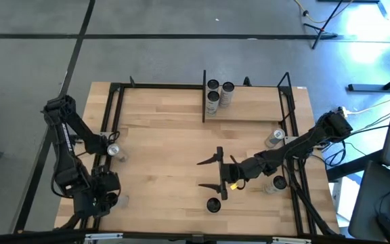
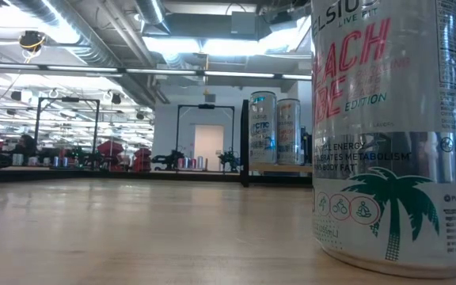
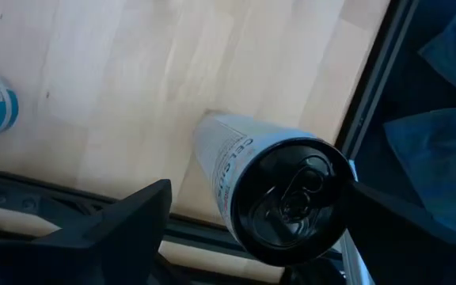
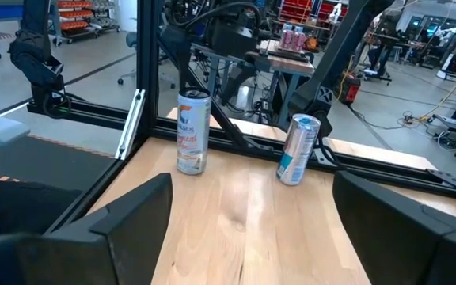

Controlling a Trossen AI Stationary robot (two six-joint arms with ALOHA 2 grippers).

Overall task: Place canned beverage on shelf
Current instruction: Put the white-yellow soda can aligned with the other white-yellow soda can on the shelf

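Silver can [image 1: 214, 205] stands just beside my right gripper [image 1: 217, 177], far from the shelf [image 1: 249, 113]. My fingers are spread wide with nothing between them. I should drop lower, straddle the can evenly, then squeeze gently.

The silver can [image 2: 394, 134] bears red lettering and a teal palm; the tabletop [image 1: 175, 156] is light wood.

Overhead, table-level and two wrist cameras share the table [image 1: 168, 149].
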